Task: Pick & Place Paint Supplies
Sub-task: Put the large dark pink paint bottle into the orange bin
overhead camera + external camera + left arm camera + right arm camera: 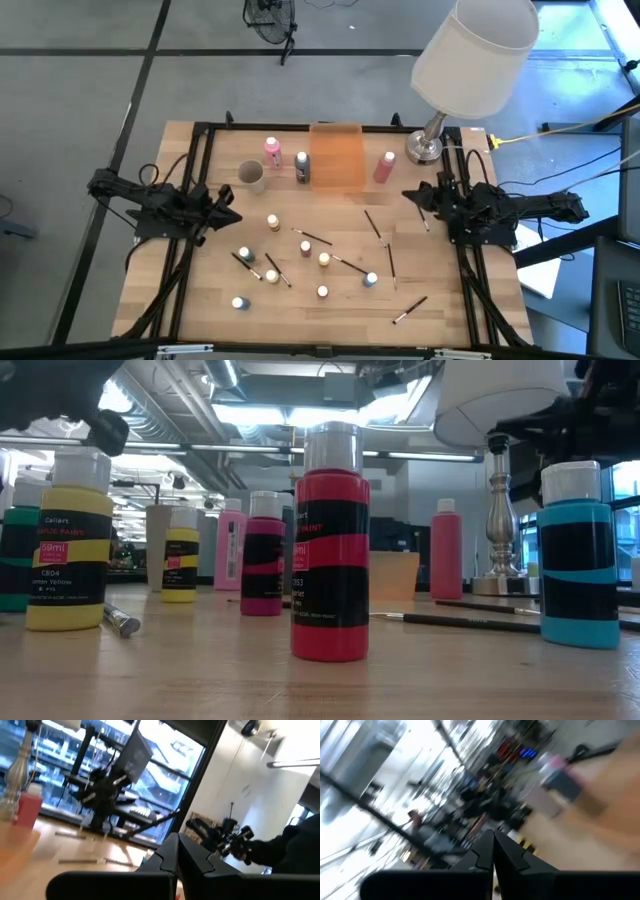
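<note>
High view showed both arms parked at the table's sides, left gripper at nine o'clock and right gripper at three, both clenched on nothing. The paint bottles and brushes lay scattered between them, apparently awaiting pickup.

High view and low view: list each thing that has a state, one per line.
Left tool: shut, empty, above the table's left side.
Right tool: shut, empty, above the right side.
Red paint bottle: upright, capped.
Yellow paint bottle: upright, capped.
Brushes: lying flat.
Orange bin: upright.
</note>
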